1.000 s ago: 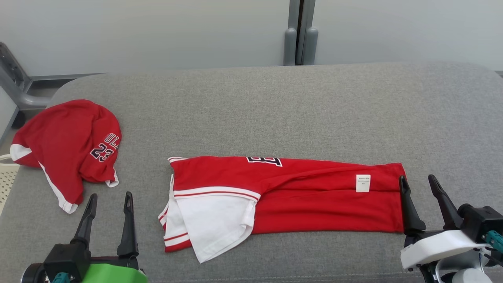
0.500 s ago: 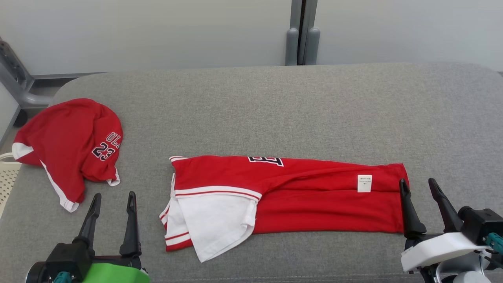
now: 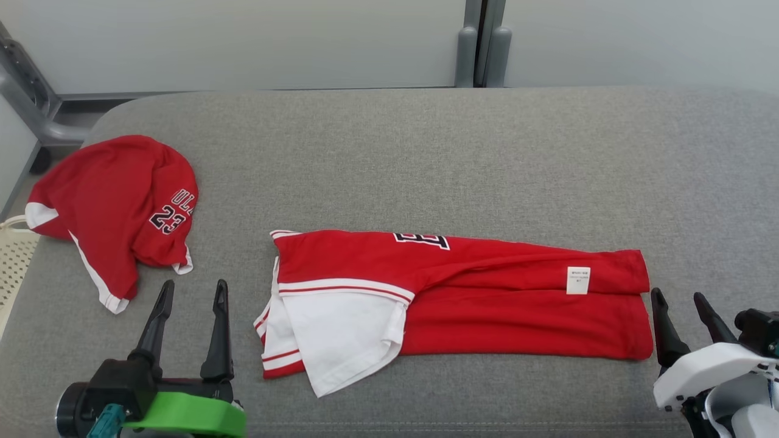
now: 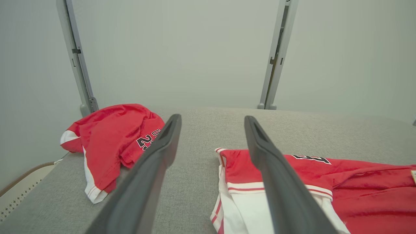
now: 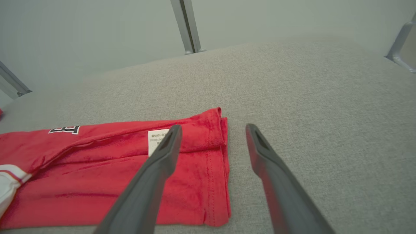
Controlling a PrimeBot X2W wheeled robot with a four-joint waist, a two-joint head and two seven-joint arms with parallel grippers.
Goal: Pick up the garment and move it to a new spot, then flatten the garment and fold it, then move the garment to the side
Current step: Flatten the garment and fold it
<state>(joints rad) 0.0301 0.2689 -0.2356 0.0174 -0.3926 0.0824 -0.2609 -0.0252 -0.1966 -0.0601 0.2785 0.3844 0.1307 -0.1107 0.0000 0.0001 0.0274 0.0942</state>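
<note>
While lying flat on the grey padded surface, reads as one long band: folded red jersey, doubled lengthwise, near the front edge and about midway across. At its left end, a white sleeve with red-striped trim, turned out on top. Along the far fold, part of a black-and-white letter. Toward the right end, a small white label.

At lower left of the head view, left gripper: fingers spread wide, pinching nothing, pointing over bare grey fabric between the jersey's sleeve end and a crumpled number-23 jersey. That second one bunched near the surface's left edge, well apart from the folded one, beside a cream perforated basket.

At lower right, right gripper: fingers likewise spread wide, empty, just beside the jersey's right hem. From its own wrist camera, one finger crossing over the label end, the other over bare grey fabric; contact with the cloth impossible to tell.

Behind the surface, pale wall panels and grey posts.
</note>
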